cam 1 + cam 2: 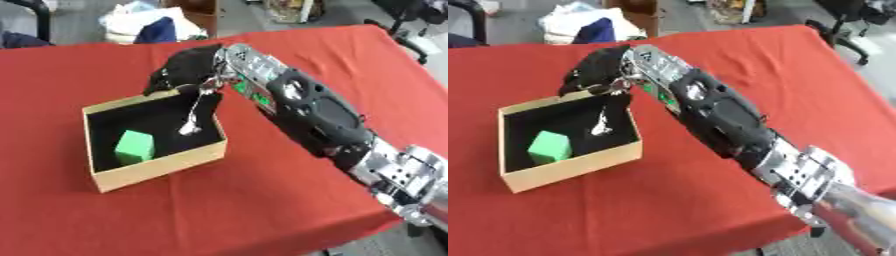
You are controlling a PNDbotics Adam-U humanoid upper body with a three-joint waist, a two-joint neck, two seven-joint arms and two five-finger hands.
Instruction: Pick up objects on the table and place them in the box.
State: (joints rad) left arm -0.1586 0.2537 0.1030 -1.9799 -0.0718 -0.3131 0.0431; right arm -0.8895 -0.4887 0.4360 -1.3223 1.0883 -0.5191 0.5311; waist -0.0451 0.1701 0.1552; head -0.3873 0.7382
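Hovering over the far right corner of the box [157, 170], the right hand [179, 72] holds nothing; its own slim silver thumb reaches down into the box, lower tip near or on the black floor; can't tell if it's touching. One green cube [135, 147] already sits inside, toward the near left of the box, apart from the silver thumb. The box sits left of centre on the red table [262, 210], well in from every edge. Left hand isn't in either view. Risks, as I read them: the hand is right above the far wall, so moving there could catch the silver thumb on the rim. The forearm [311, 112] runs just past the right wall of the box; pulling back low could clip that wall and drag the light cardboard box across the cloth. Count: one box, one green cube, one robot hand visible. No other loose objects showing on the table.
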